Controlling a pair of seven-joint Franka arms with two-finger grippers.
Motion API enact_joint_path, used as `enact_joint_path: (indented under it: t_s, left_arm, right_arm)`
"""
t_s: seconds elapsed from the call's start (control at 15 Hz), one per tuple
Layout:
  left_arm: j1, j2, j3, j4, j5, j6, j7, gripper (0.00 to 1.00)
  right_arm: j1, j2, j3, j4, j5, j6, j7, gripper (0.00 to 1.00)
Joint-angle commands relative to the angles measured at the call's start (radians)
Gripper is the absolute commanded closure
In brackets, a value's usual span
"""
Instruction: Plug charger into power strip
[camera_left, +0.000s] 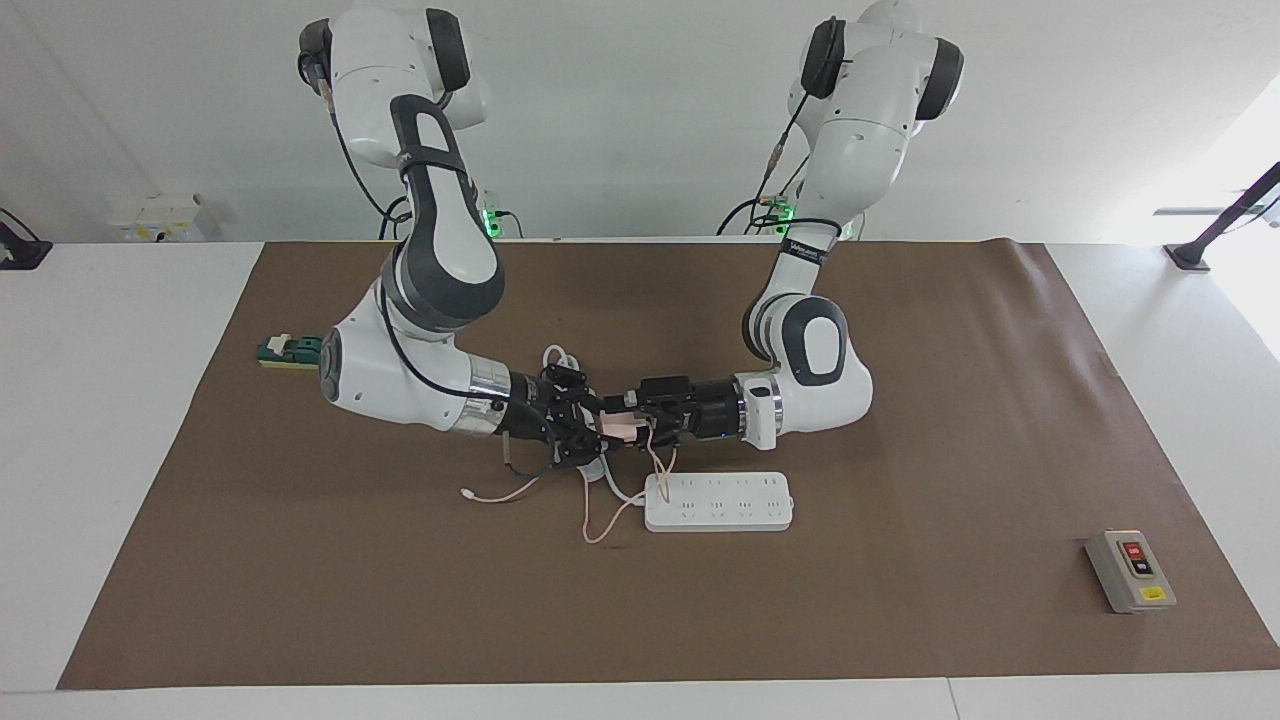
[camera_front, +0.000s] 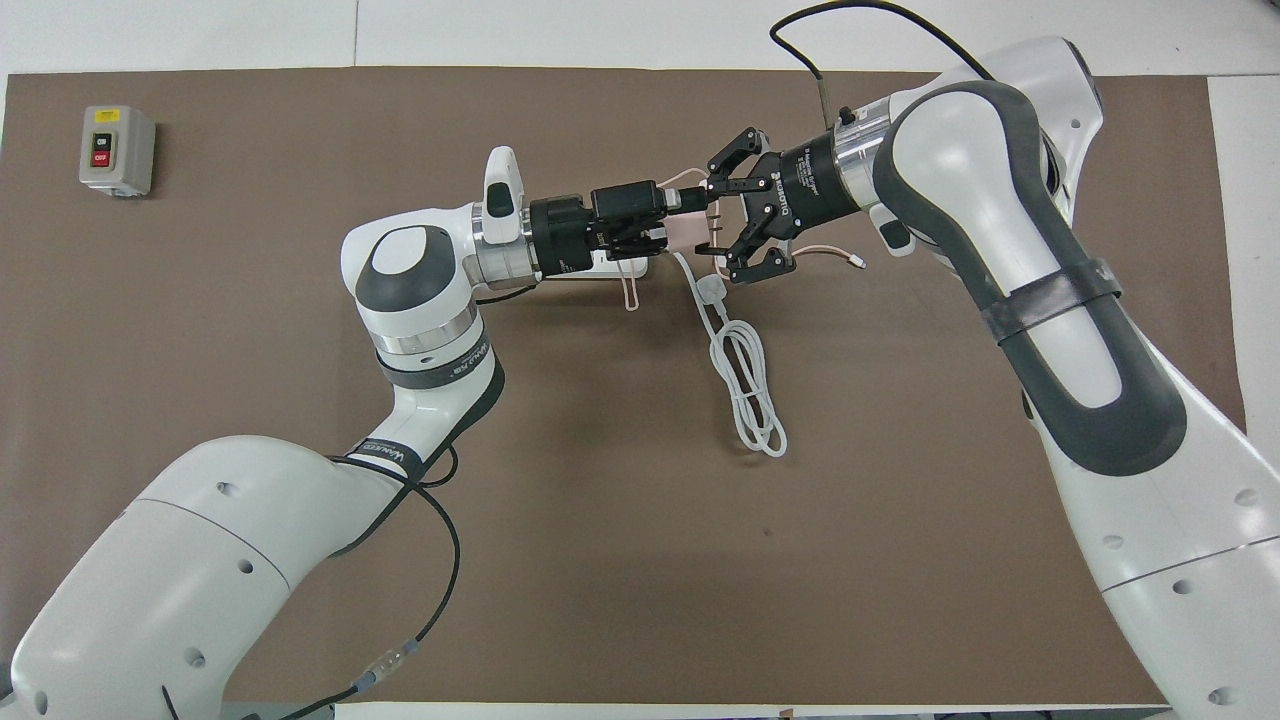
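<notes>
Brown mat; grey switch box (button reads "OFF"); right gripper holds charger.

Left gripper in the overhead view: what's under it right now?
The left gripper is open beside the charger and covers most of the power strip; only a white edge shows beneath the wrist. Its sockets are hidden overhead; the facing view shows them unoccupied. The right gripper holds the charger.

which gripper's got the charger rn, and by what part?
Right gripper is shut on the charger, gripping its cube body. Left gripper is open beside it, holding nothing.
</notes>
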Motion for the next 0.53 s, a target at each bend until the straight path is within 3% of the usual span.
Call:
enact_joint_path:
  t_s: [0.0,0.2,0.47]
  left_arm:
    - [0.006,0.01,0.007,0.02,0.002,-0.012,0.01,0.28]
    - [0.022,0.004,0.009,0.014,0.017,-0.012,0.002,0.28]
    - [0.039,0.0,0.009,0.012,0.045,-0.01,0.0,0.55]
  right_arm:
    - [0.0,0.009,0.001,0.012,0.026,0.002,0.003,1.0]
    - [-0.002,0.009,0.001,0.012,0.026,0.002,0.001,1.0]
    - [-0.002,0.009,0.001,0.012,0.026,0.002,0.001,1.0]
